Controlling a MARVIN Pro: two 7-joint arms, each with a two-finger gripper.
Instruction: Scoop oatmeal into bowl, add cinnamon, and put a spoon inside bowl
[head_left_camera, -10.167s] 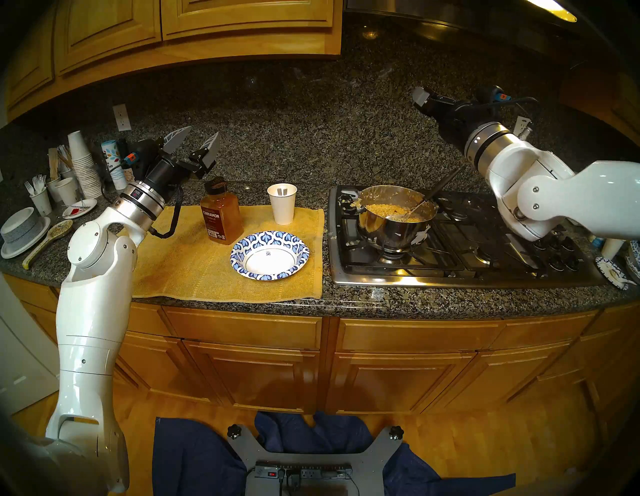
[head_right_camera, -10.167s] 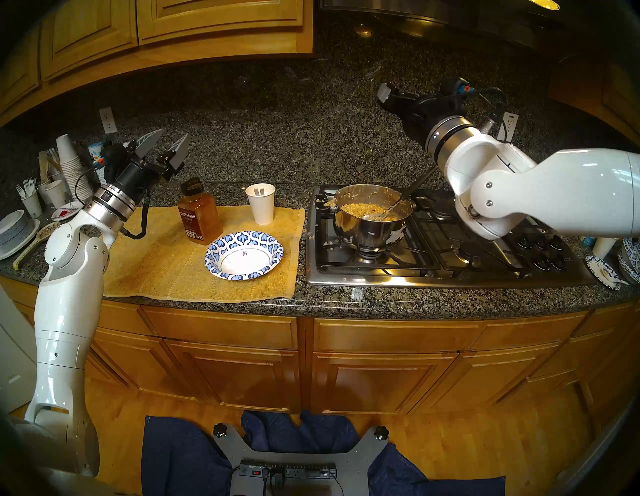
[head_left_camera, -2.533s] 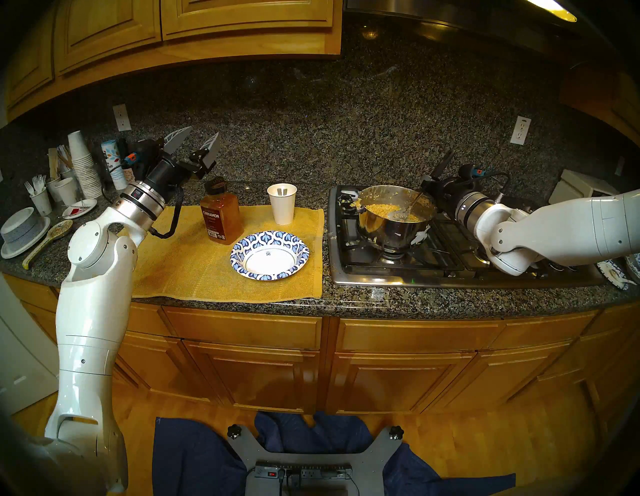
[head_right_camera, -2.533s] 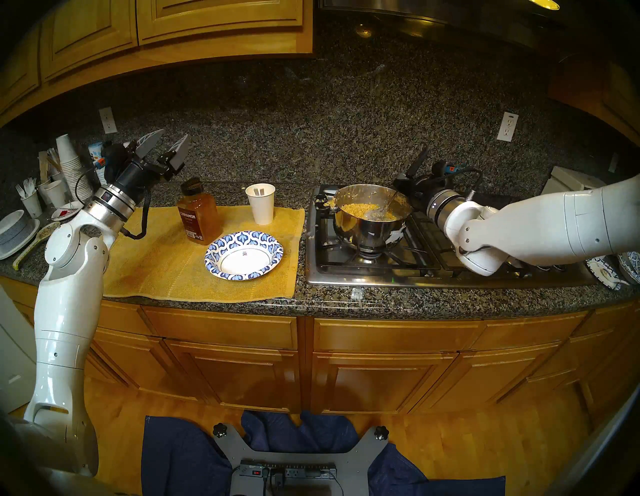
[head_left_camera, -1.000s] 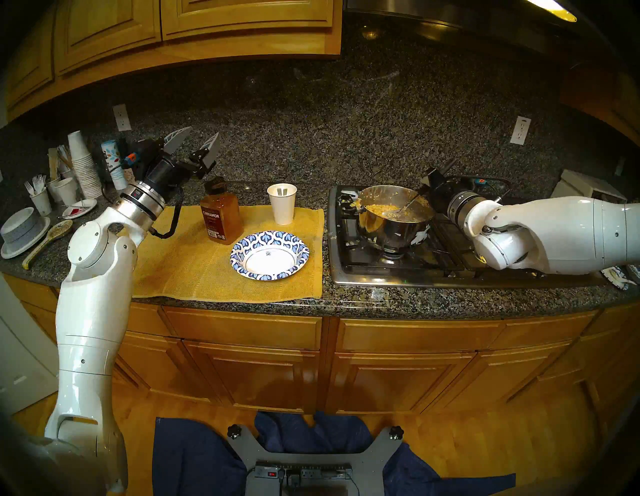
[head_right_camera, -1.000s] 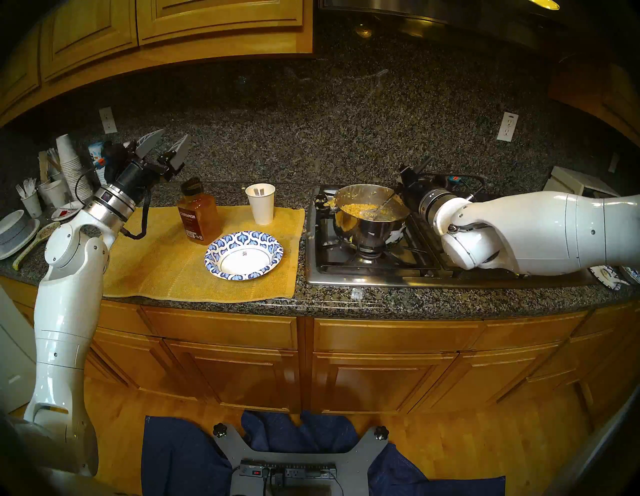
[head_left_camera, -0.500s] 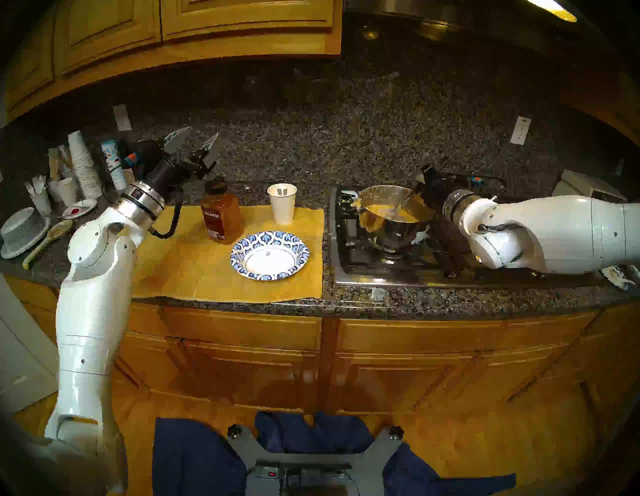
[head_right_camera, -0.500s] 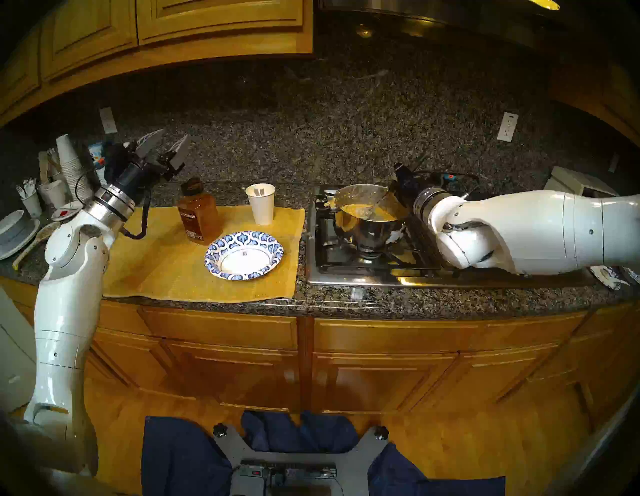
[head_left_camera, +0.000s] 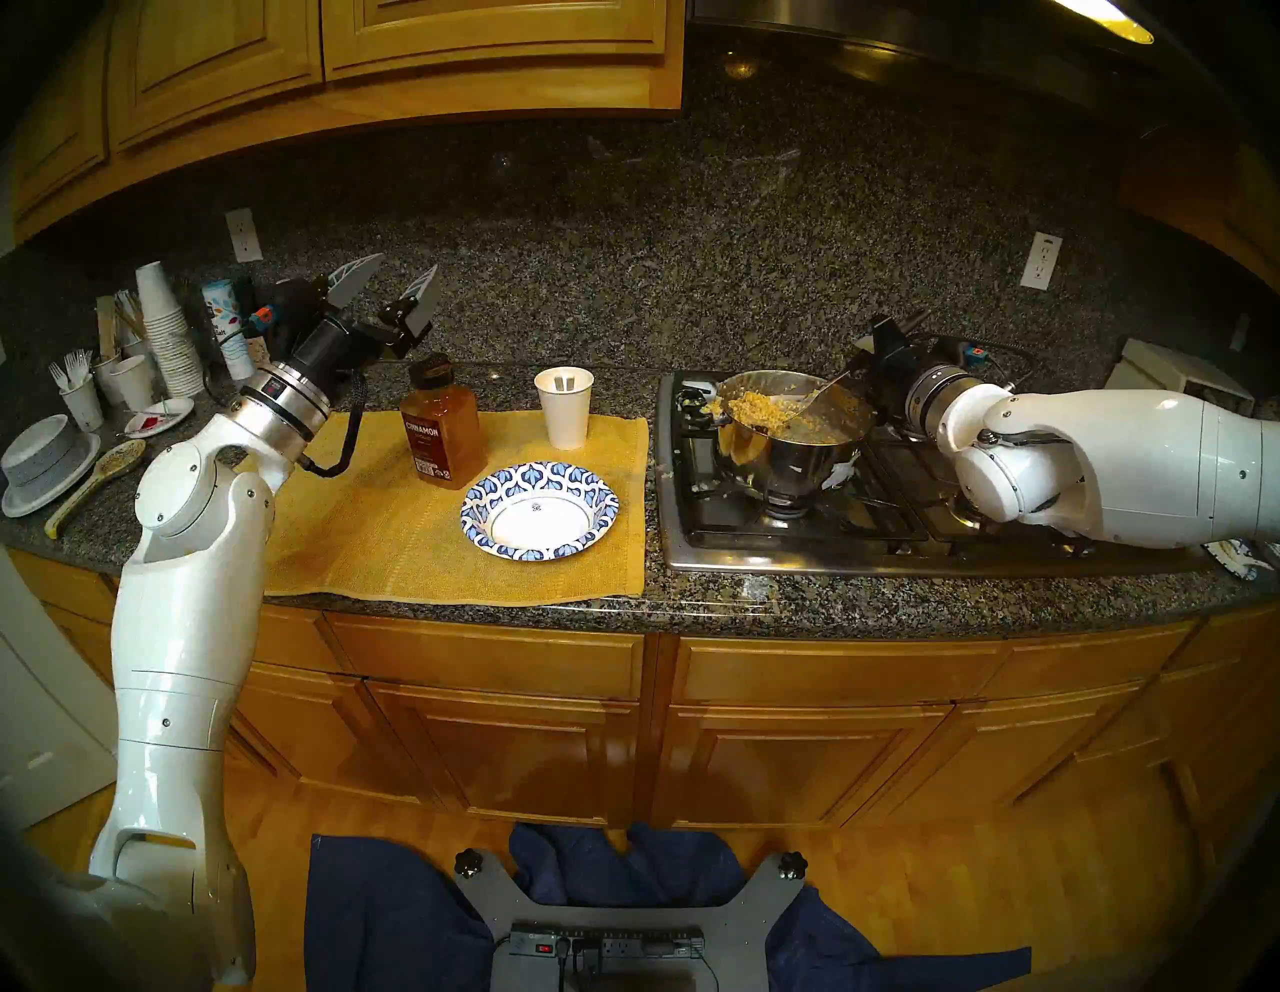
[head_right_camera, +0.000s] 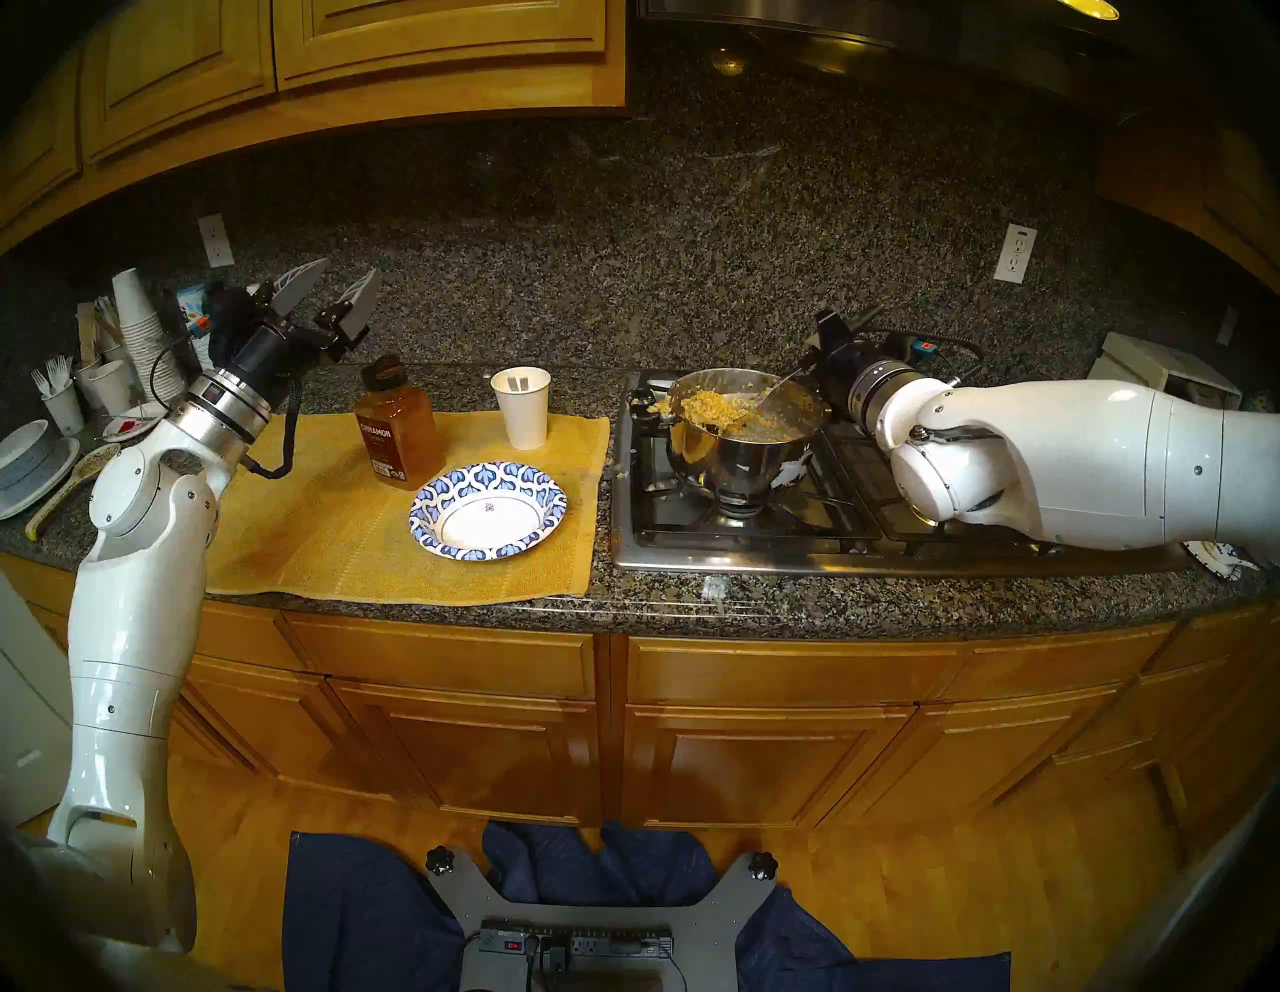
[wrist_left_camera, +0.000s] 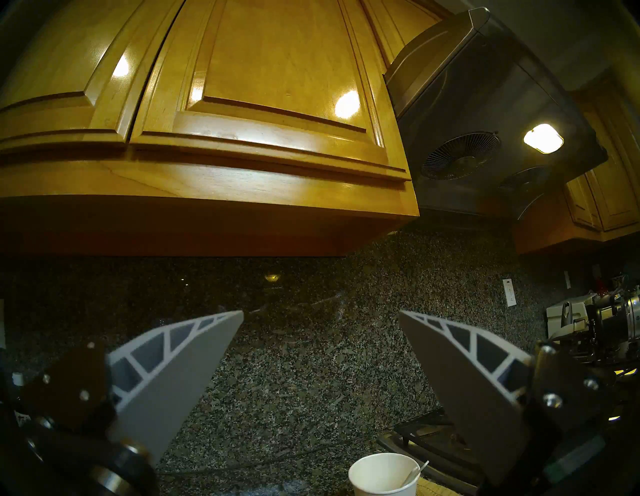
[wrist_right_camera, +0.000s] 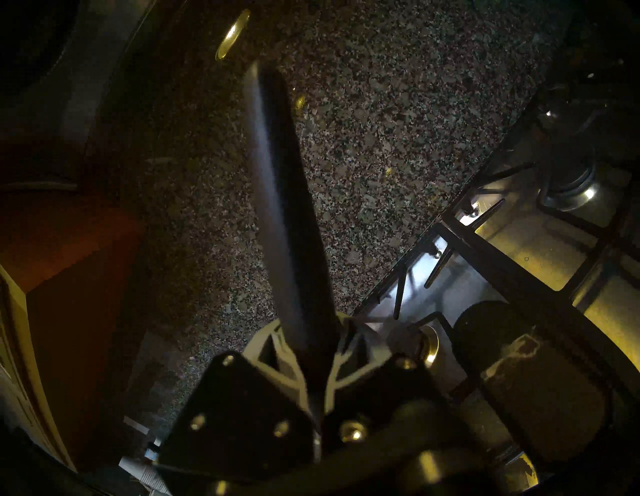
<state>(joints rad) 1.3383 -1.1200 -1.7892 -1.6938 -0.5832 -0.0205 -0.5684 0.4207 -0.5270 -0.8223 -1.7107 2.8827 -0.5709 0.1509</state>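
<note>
Scooping: right gripper (head_left_camera: 874, 358) clenched on the ladle (head_left_camera: 817, 393), oatmeal (head_left_camera: 755, 407) heaped over the pot (head_left_camera: 796, 457); next, carry it level, left to the bowl (head_left_camera: 540, 511)

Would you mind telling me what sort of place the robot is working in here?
Most likely a home kitchen: a gas cooktop set in a granite counter, wooden cabinets above, and a range hood.

Glossy white arm shells (head_left_camera: 183, 623), silver wrist rings, black gripper bodies, grey ribbed fingers (wrist_left_camera: 180, 374), looped black cables.
</note>
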